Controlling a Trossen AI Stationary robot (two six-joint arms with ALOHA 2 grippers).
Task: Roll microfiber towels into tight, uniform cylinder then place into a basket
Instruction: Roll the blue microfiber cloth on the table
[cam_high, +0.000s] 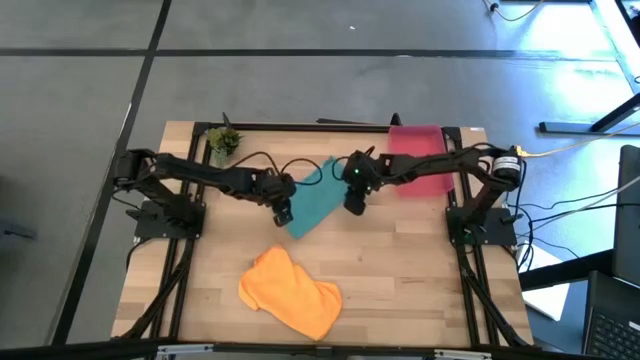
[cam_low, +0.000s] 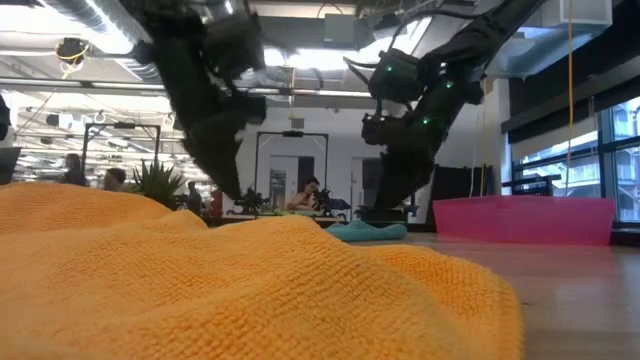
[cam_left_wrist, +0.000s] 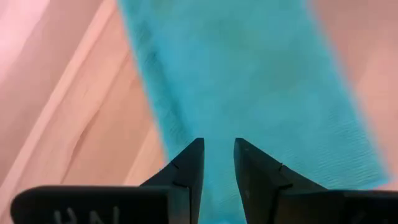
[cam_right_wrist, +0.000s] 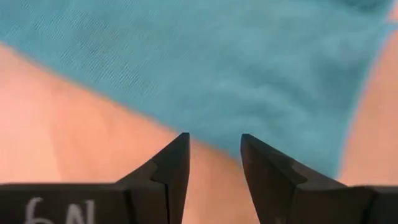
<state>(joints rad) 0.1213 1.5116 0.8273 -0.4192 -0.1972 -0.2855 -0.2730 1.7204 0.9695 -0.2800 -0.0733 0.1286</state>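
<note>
The teal towel (cam_high: 316, 196) lies flat on the table as a long strip running from the near left to the far right; it also shows in the low view (cam_low: 368, 232). My left gripper (cam_high: 283, 211) is open, pointing down over the strip's near-left end (cam_left_wrist: 249, 81). My right gripper (cam_high: 355, 205) is open, pointing down at the strip's right long edge (cam_right_wrist: 205, 62). The orange towel (cam_high: 290, 291) lies crumpled near the table's front edge. The red-pink basket (cam_high: 421, 160) stands at the far right, behind my right arm. My left gripper (cam_left_wrist: 217, 146) has its fingertips over the teal towel's near end, pointing down; I cannot tell whether they touch the cloth. My right gripper (cam_right_wrist: 214, 140) has its fingertips at the towel's edge where it meets the bare wood; I cannot tell whether they touch it.
A small green plant (cam_high: 224, 143) stands at the far left corner. The orange towel (cam_low: 250, 290) fills the low view's foreground and the left gripper's tips show above it there. Bare wood lies between the two towels and at the near right.
</note>
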